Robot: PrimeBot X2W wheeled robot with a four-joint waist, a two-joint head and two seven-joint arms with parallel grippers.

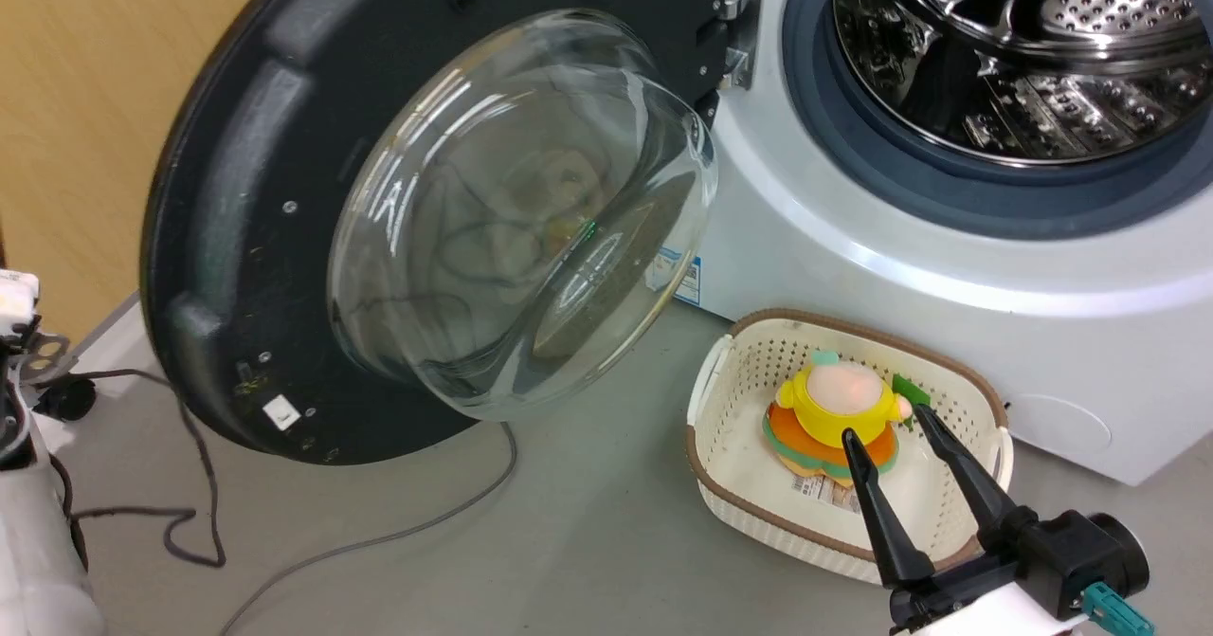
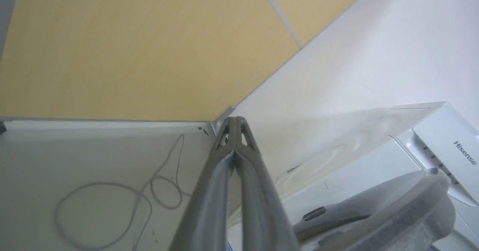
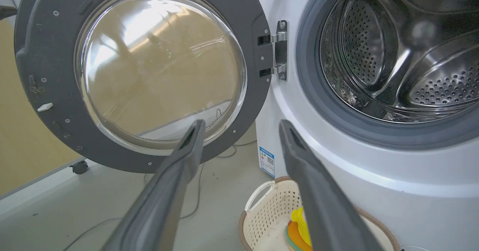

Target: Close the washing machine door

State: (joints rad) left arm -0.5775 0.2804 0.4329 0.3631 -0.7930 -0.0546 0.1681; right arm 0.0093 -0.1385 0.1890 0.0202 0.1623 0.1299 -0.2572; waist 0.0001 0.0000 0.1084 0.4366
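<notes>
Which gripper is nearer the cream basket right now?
Right. The right gripper hovers open over the basket, above the toy. The left gripper, shut, is off on the outer side of the open door.

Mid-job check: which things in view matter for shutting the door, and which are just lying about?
For the job:
washing machine door, swung wide open
washing machine
right gripper, open
left gripper, shut

Lying about:
cream basket holding a yellow toy
grey cable on the floor
</notes>
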